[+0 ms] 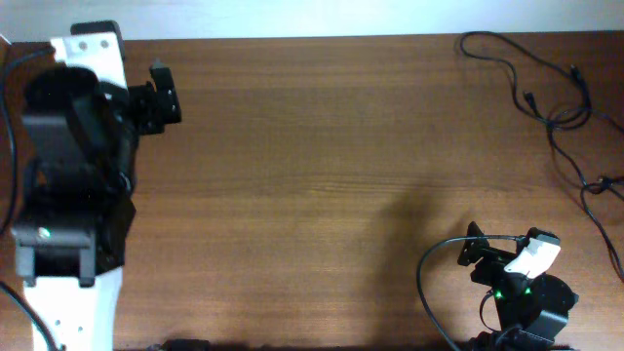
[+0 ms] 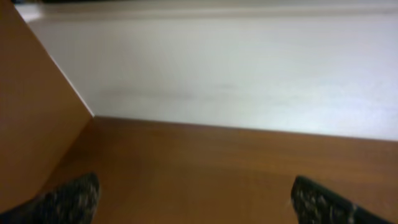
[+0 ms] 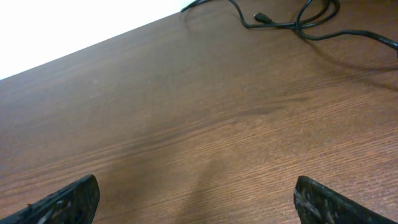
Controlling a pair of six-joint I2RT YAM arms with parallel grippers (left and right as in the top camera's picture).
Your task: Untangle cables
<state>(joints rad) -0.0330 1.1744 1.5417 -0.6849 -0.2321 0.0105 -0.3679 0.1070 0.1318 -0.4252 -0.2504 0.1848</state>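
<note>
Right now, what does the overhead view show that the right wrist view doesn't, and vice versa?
Only overhead: the left gripper on the table's left side, the right gripper seen from outside, and the cables' whole run down the right side. Only right wrist: its own fingers spread open up close, and one small plug end in detail. Both: part of the cables lying on the wooden table.

Black noted on cables (image 3: 261,17); brown wood grain on table (image 1: 312,175); left arm (image 1: 73,166) black and white; green light (image 1: 500,292) on right arm (image 1: 531,302).
</note>
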